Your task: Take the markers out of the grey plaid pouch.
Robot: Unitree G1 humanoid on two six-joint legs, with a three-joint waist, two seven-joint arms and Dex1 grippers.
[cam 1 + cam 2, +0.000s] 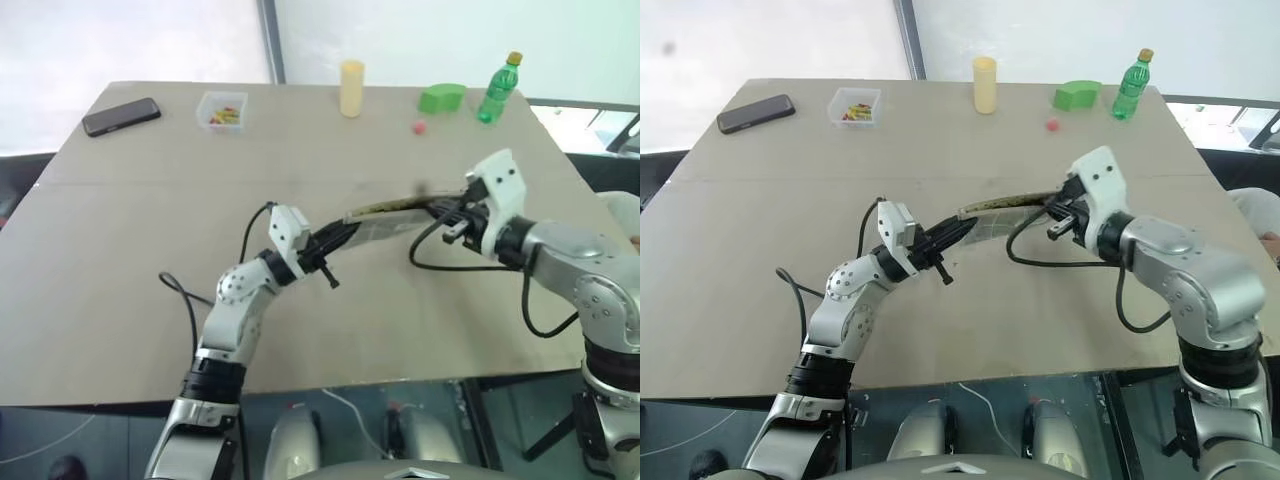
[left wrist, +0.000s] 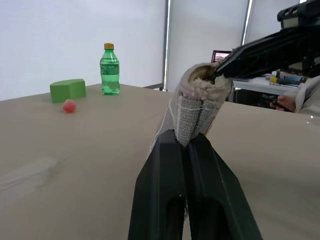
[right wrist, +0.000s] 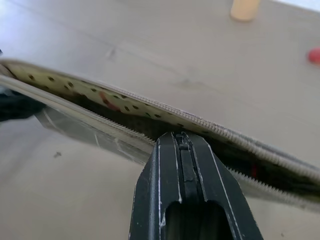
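Observation:
The grey plaid pouch [image 1: 385, 215] hangs stretched above the table's middle, between my two grippers. My left gripper [image 1: 345, 232] is shut on its left end, and the fabric shows pinched between the black fingers [image 2: 165, 165]. My right gripper [image 1: 445, 213] is shut, its tips partway along the pouch's mouth. In the right wrist view these tips [image 3: 180, 136] lie against the near lip of the open zip mouth [image 3: 100, 100], which shows a spotted pale lining. I cannot tell whether they pinch anything. The markers stay hidden inside. A small red trace [image 3: 254, 170] shows in the dark opening.
Along the table's far side stand a black phone [image 1: 121, 116], a clear box of coloured bits [image 1: 222, 110], a yellow cup [image 1: 351, 88], a green block [image 1: 442, 97], a small red ball [image 1: 419, 127] and a green bottle [image 1: 499, 88]. A cable loops under each wrist.

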